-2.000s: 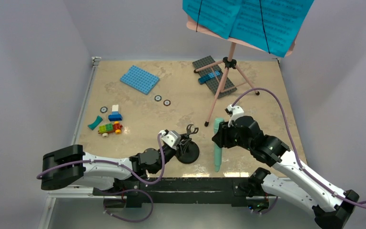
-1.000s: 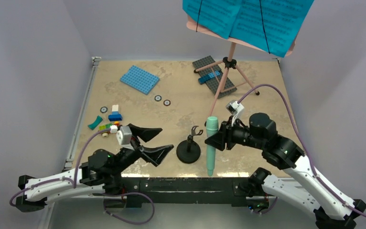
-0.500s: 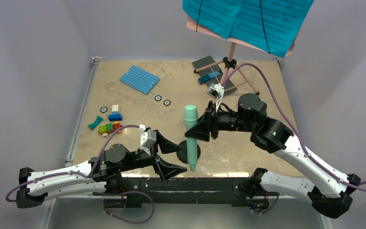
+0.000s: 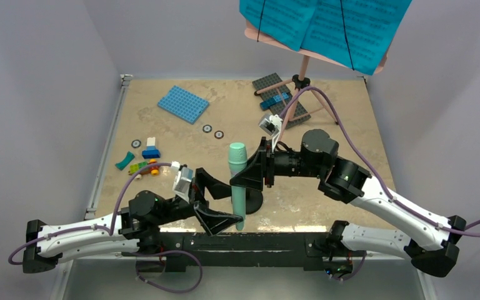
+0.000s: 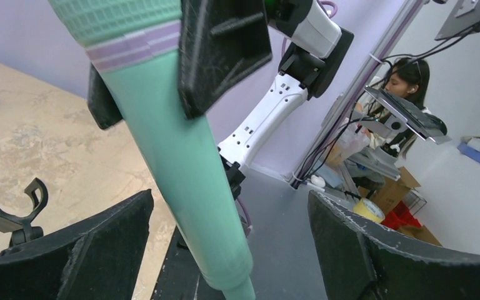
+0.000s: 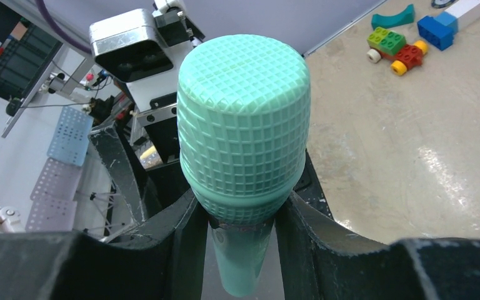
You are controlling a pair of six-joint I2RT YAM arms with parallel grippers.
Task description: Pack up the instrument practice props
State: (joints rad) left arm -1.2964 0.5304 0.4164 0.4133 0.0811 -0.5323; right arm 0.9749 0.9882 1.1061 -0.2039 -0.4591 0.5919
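Observation:
My right gripper point(image 4: 242, 178) is shut on the mint-green toy microphone point(image 4: 237, 164), just under its gridded head point(image 6: 244, 119), and holds it upright above the table's near edge. My left gripper point(image 4: 231, 201) stands open with the handle point(image 5: 190, 187) between its fingers, nearer the left finger point(image 5: 81, 250) and apart from the right one. The small black mic stand point(image 4: 254, 199) sits just behind, its clip point(image 5: 11, 206) empty. The pink music stand point(image 4: 295, 94) stands at the back with the cyan pages point(image 4: 325, 25) on its board.
A blue baseplate point(image 4: 183, 104) lies back left and a grey one point(image 4: 274, 87) lies under the tripod legs. Small toy bricks point(image 4: 142, 159) and flat round pieces point(image 4: 212, 131) lie at the left and centre. Purple walls enclose the table.
My right arm has carried the microphone left, in front of the mic stand. My left gripper has swung in around the handle and its fingers have begun to narrow slightly.

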